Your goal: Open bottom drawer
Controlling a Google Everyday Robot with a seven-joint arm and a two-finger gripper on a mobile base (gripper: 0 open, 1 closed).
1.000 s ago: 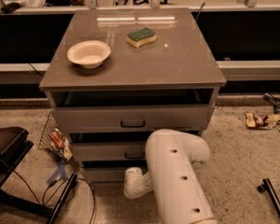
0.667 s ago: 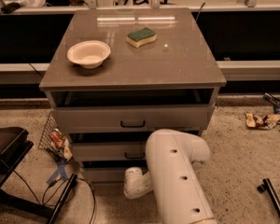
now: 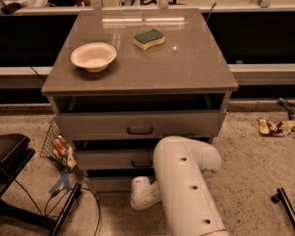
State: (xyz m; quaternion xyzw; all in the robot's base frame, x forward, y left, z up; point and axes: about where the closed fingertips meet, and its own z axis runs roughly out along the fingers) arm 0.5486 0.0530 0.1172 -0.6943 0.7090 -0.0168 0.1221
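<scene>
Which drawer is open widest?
Top drawer: biggest gap above its front, inside showing. Tool at the end of the arm, down by the bottom drawer.

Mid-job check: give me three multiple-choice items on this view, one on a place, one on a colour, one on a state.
1. The sponge lies: A) on the cabinet top; B) in a drawer; C) on the floor.
2. Its upper face is: A) red; B) green; C) blue.
3. The bowl is: A) overturned; B) upright, empty; C) upright, full.
Answers: A, it rests there, apart from the bowl; B, green over yellow; B, its bare inside shows. The gripper is at the end of the arm, low by the bottom drawer.
</scene>
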